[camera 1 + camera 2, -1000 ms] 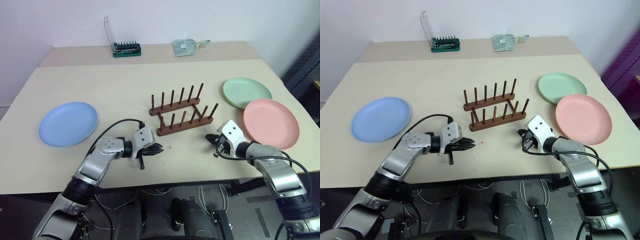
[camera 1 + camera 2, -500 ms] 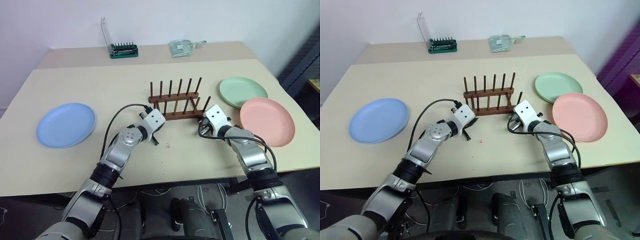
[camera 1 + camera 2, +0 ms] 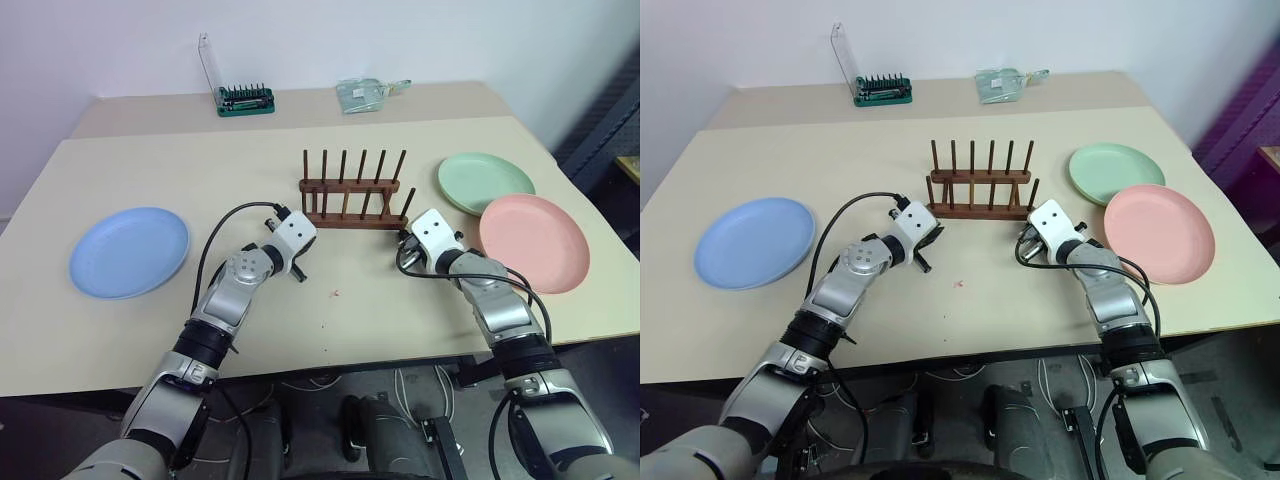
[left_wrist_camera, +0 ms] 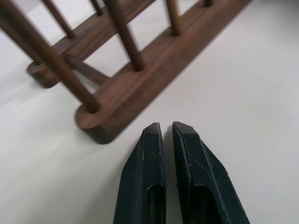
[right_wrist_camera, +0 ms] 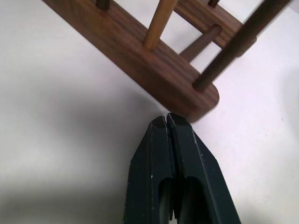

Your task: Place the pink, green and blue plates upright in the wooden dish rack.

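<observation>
The rack (image 3: pixel 352 194) sits mid-table, empty; the blue plate (image 3: pixel 129 251) lies far left, the green plate (image 3: pixel 486 182) and pink plate (image 3: pixel 532 243) right. Both the left gripper (image 4: pixel 166 131) and right gripper (image 5: pixel 166 120) are pressed together at the near rail's ends. If pushed unevenly, the rack could be skewed or tipped.

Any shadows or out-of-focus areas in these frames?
Right wrist view: a soft grey shadow lies on the table beside the right gripper. Left wrist view: the near pegs of the rack look soft. Eye views: evenly lit, no glare on the plates.
</observation>
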`<control>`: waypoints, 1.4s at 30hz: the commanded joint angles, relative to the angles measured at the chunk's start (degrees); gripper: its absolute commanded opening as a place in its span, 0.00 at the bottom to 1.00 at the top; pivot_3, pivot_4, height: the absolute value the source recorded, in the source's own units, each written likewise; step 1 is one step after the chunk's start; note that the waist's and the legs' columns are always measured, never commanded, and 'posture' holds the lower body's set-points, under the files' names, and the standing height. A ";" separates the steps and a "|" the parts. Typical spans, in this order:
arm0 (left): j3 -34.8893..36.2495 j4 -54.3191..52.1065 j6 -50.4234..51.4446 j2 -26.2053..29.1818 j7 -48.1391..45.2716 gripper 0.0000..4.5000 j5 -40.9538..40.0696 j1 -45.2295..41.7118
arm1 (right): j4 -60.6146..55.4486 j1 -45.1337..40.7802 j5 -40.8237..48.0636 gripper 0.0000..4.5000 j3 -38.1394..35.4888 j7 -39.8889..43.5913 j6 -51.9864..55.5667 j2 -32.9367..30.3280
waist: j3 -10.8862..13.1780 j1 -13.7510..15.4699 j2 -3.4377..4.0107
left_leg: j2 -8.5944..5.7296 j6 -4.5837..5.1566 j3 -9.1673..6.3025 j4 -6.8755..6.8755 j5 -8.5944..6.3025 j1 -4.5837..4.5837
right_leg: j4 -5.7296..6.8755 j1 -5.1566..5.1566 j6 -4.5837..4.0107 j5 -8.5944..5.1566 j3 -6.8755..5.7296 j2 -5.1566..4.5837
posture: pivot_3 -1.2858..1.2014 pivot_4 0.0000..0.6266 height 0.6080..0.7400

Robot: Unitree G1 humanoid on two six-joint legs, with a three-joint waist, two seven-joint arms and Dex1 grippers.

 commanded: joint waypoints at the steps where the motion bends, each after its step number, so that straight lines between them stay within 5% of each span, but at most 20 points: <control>1: -2.54 -1.36 0.13 -0.82 -3.49 0.09 -0.35 1.61 | 3.69 -3.37 0.18 0.00 -1.39 -0.91 -1.37 0.60 | 0.00 0.05 0.00 | 0.00 0.00 0.00 0.01 0.00 0.00 | 0.00 0.00 0.00 0.00 0.00 0.00 | 0.52 0.24 0.92; 7: -2.18 -3.61 0.26 -2.00 -5.03 0.09 -0.62 2.63 | 11.53 -8.66 -0.56 0.00 -1.19 -2.74 -4.55 1.99 | 0.00 0.14 0.00 | -0.02 0.01 -0.01 0.00 0.00 -0.04 | 0.00 -0.02 0.00 0.00 0.00 0.01 | 0.52 0.24 0.92; 13: -0.57 -9.36 -0.05 -2.80 -8.42 0.09 -4.77 5.13 | -4.27 -0.93 1.59 0.00 -3.03 2.69 -2.16 -3.68 | 0.02 0.28 0.03 | -0.03 0.04 0.00 0.00 -0.02 -0.11 | 0.00 -0.08 0.05 -0.02 0.02 -0.04 | 0.52 0.24 0.92; 16: -0.66 -13.90 0.18 -3.39 -12.59 0.07 -9.14 6.83 | -21.15 5.82 9.77 0.18 -8.30 8.79 5.57 -8.12 | 0.06 0.80 0.08 | -0.03 0.06 0.00 -0.01 -0.03 -0.21 | -0.01 -0.20 0.07 -0.03 0.03 -0.05 | 0.52 0.24 0.92; 23: -4.24 -16.81 2.53 -4.26 -21.76 0.07 -15.15 7.40 | -42.24 23.44 17.06 0.93 -23.18 10.81 22.32 -17.22 | 0.07 1.47 0.07 | -0.02 -0.02 -0.12 0.07 -0.08 -0.15 | -0.10 -0.08 0.05 -0.07 -0.05 0.00 | 0.52 0.24 0.92; 37: -4.78 -15.73 1.20 -5.44 -26.52 0.07 -17.96 4.77 | -32.18 26.39 8.34 0.93 -20.13 -1.81 23.59 -14.61 | 0.09 1.09 0.09 | -0.07 -0.12 -0.12 0.07 -0.20 -0.19 | -0.21 -0.15 0.05 -0.08 -0.05 0.07 | 0.52 0.24 0.92; 42: -4.55 -16.70 1.74 -4.79 -25.42 0.07 -18.28 6.09 | -29.40 25.02 6.45 0.42 -17.56 -2.47 20.48 -14.60 | 0.09 1.10 0.09 | -0.06 -0.08 -0.13 0.07 -0.18 -0.19 | -0.20 -0.16 0.06 -0.08 -0.04 0.09 | 0.52 0.24 0.92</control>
